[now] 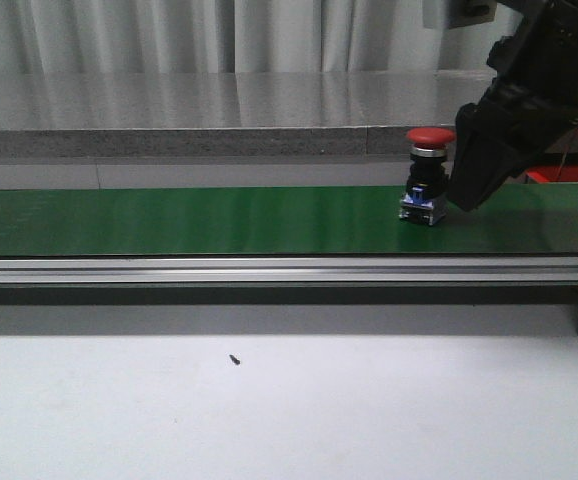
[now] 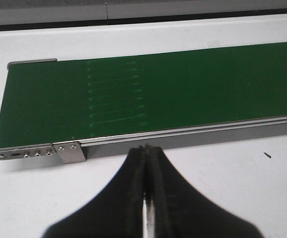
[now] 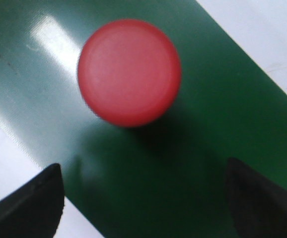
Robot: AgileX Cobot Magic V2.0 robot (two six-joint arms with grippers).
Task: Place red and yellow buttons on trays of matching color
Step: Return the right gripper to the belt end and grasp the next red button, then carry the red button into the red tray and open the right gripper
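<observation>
Red button (image 1: 430, 173) upright on green belt (image 1: 219, 220); right fingers (image 3: 39, 203) spread; left fingers (image 2: 133, 193) closed, empty.

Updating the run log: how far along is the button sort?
Done: nothing visible. No tray or yellow button is in view. In hand: the right gripper is open beside the red button, which stands upright on the belt, ungrasped. The left gripper is shut and idle. Left: grasp, then place.

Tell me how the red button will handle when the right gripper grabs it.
The red button stands upright on the belt with a wide cap over a narrower body, so it looks top-heavy and may tip if nudged. It appears rigid. The smooth round cap could slip; gripping the squarer base seems safer.
</observation>
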